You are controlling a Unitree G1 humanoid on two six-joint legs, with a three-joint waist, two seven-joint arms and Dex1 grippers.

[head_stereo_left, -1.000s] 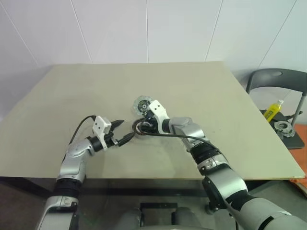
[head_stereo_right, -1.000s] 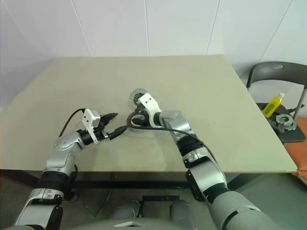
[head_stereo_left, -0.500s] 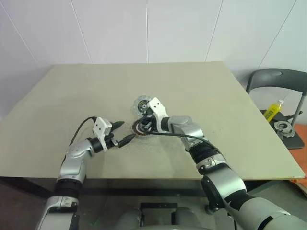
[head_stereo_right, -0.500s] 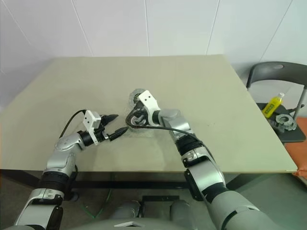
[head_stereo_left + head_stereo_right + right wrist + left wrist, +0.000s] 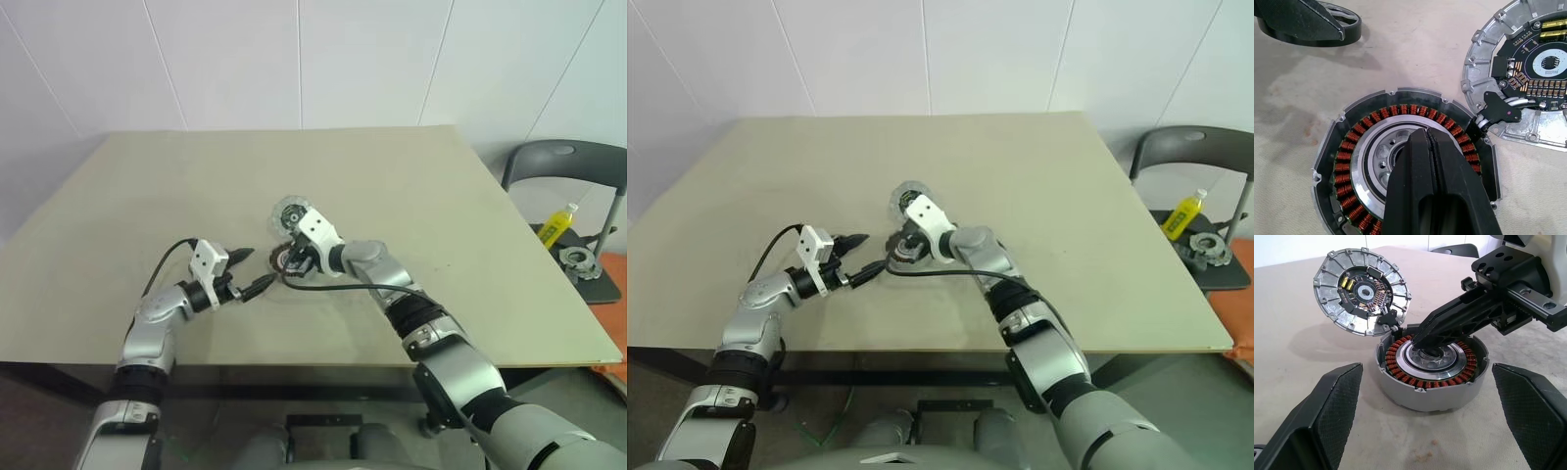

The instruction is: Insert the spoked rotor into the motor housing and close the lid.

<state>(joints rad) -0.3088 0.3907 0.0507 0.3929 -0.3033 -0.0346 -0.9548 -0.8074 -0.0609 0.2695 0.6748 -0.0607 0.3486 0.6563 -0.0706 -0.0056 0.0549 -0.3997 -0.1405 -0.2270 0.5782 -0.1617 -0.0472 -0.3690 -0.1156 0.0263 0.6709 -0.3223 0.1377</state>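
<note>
beige table (image 5: 411, 196) fills most of the left eye view, with a white wall behind it. left of centre in that frame sits the left gripper (image 5: 253, 271), its two black fingers spread apart and aimed toward the middle, holding nothing; in the left wrist view the textured pads (image 5: 1327, 411) stand wide at both lower corners.

at the frame's centre lies the motor housing (image 5: 1431, 369), a grey round shell with a ring of copper-brown windings around a pale metal centre, resting flat on the table. the rotor (image 5: 1382, 161) is seated inside that ring, its silver face with a hub at the middle visible in the right wrist view. just above and left of the housing in the left wrist view, the lid (image 5: 1360, 290) stands tilted open, a finned silver disc carrying a dark circuit board, joined to the housing's rim by a small black hinge piece.

from the right comes the right gripper (image 5: 1425, 340), its fingers pressed together, tips down on the hub at the housing's centre. whether they pinch any part there i cannot tell.

at the far right edge of the left eye view a grey chair (image 5: 563, 162) carries a yellow bottle (image 5: 556, 225) and a metal ring part (image 5: 580, 262).
</note>
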